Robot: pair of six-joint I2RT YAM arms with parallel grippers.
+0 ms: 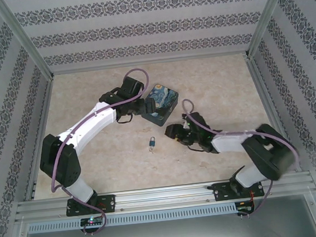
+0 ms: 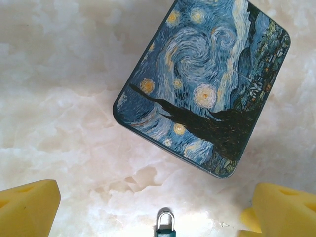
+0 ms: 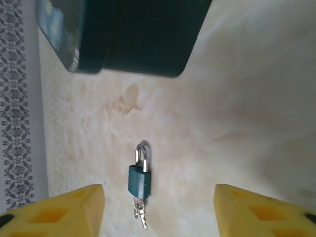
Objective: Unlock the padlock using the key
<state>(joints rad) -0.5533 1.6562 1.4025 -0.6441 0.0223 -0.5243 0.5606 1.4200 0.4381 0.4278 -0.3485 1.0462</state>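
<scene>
Left wrist: padlock (image 2: 166,233) body cut off; right wrist: key (image 3: 139,211) blurry.

Left gripper (image 2: 157,211) wide open, padlock (image 2: 165,226) between its yellow fingers (image 2: 29,207), untouched. Swirl-painted tin (image 2: 207,84) lies flat on the marble table (image 2: 59,98), apart from the padlock.

Small teal padlock (image 3: 139,180): matt painted metal body, polished silvery shackle, bright metal key (image 3: 141,216). Beside the padlock, the rectangular swirl-painted tin (image 2: 205,84) looks glossy and the pale marbled tabletop (image 2: 59,98) smooth.

swirl-painted tin (image 1: 160,102) on marble table (image 1: 222,84)
</scene>
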